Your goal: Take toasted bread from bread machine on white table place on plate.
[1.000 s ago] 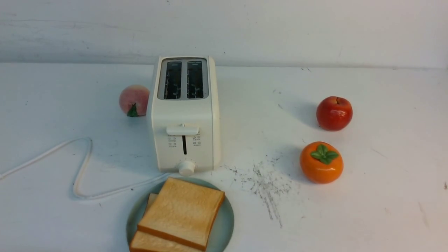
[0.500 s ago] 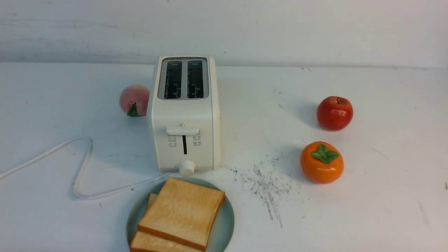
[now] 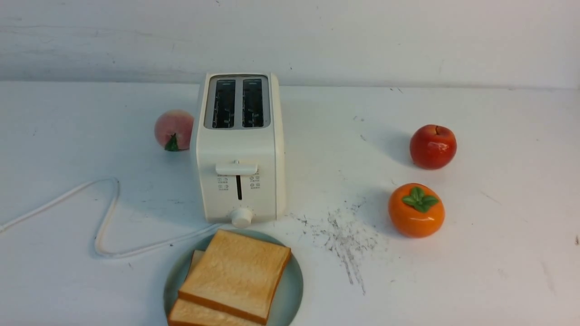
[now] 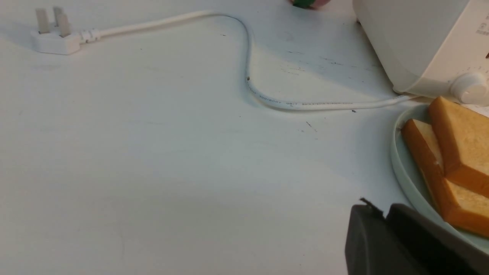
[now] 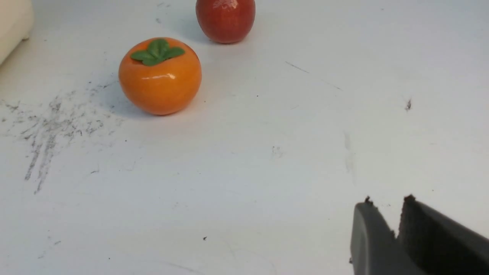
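Note:
Two slices of toasted bread (image 3: pixel 235 274) lie stacked on the teal plate (image 3: pixel 292 280) at the table's front edge, the upper slice overlapping the lower one (image 3: pixel 195 313). The cream bread machine (image 3: pixel 239 149) stands just behind the plate with both slots empty and its lever up. In the left wrist view my left gripper (image 4: pixel 382 210) is shut and empty beside the plate rim (image 4: pixel 401 179), near the toast (image 4: pixel 454 152). In the right wrist view my right gripper (image 5: pixel 387 204) is part open and empty over bare table. Neither gripper shows in the front view.
A peach (image 3: pixel 174 129) sits left of the toaster. A red apple (image 3: pixel 432 146) and an orange persimmon (image 3: pixel 416 209) sit at the right. The white cord (image 3: pixel 106 217) loops across the left of the white table (image 3: pixel 498 253) to a plug (image 4: pixel 53 36).

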Robot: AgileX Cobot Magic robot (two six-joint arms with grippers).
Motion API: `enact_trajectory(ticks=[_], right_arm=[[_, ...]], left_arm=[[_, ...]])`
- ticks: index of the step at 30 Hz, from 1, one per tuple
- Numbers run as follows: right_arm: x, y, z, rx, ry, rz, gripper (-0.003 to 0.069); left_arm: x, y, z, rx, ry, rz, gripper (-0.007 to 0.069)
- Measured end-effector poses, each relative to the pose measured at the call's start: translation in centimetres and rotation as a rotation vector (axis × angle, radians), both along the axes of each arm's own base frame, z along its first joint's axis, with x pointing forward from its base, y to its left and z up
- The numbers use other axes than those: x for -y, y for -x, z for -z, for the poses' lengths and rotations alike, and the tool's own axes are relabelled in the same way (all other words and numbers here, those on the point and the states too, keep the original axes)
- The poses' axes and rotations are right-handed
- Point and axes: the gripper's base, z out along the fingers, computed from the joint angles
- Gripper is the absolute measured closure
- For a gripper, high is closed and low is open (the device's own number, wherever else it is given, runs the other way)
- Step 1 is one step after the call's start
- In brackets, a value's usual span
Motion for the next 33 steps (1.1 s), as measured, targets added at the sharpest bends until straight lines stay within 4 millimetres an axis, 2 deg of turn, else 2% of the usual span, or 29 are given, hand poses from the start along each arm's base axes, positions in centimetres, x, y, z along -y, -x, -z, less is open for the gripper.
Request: enact_trajectory(ticks=[33], right_arm=[[0.0,0.0,0.0,0.0,-0.002,0.001,0.0525]], left_arm=[[0.0,0.0,0.0,0.0,0.0,0.0,0.054]])
